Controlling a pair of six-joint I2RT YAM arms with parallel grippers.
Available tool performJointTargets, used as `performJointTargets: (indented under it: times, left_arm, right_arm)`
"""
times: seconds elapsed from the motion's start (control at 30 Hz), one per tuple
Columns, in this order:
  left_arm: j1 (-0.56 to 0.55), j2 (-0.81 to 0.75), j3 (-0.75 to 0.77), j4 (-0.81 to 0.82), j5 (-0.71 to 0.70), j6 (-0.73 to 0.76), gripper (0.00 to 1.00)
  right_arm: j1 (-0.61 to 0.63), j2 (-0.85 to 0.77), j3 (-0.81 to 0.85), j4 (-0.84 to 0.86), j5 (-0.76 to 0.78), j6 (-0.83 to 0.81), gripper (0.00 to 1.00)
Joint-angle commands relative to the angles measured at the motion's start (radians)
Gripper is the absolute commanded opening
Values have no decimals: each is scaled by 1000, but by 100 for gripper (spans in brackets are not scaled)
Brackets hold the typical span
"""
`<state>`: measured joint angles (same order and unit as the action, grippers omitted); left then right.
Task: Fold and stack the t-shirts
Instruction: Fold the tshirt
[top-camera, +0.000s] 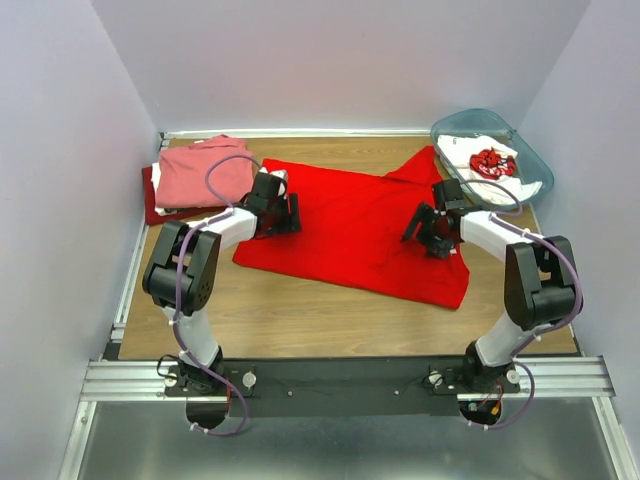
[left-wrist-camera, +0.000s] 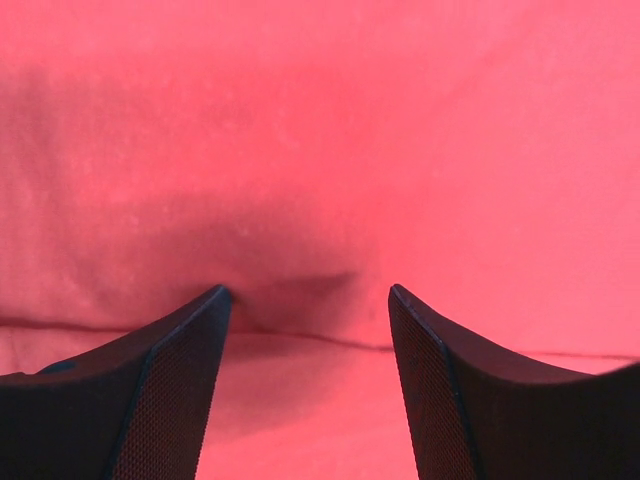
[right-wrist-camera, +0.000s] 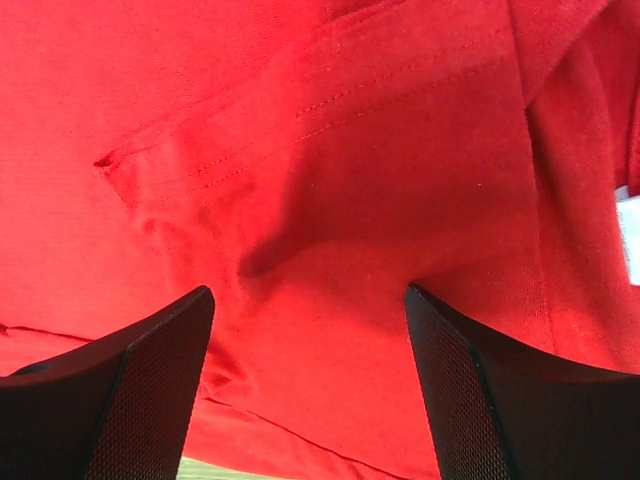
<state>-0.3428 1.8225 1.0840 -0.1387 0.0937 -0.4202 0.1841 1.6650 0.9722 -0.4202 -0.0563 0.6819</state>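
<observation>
Wrist views show left hand (left-wrist-camera: 308, 290), right hand (right-wrist-camera: 308, 290) apart over red t-shirt (top-camera: 350, 230); overhead adds bin (top-camera: 538, 168).

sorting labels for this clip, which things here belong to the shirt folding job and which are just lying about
Part of the job: bright red t-shirt, spread out flat; salmon-pink shirt, folded at far left; darker red shirt beneath it; white printed shirt, inside the teal bin.

Just lying about: the teal bin itself; the wooden table.
</observation>
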Motion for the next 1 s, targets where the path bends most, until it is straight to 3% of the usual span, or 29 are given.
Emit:
performJointTargets:
  times: [0.0,0.7,0.83,0.97]
  left_arm:
    - [-5,21,-82,25,3,-23,73]
    - [-53,-279,-381,-94,11,-161,72]
    - [-58,-362,-383,-134,6,-170,72]
    - [-58,-378,-267,-188,-18,-143,72]
  right_arm:
    - [0,9,-64,-22,23,-1,83]
    - [-34,-229,-279,-201,52,88,84]
    - [-32,-264,-251,-218,52,87,84]
    - [-55,-307,-162,-252,96,65,84]
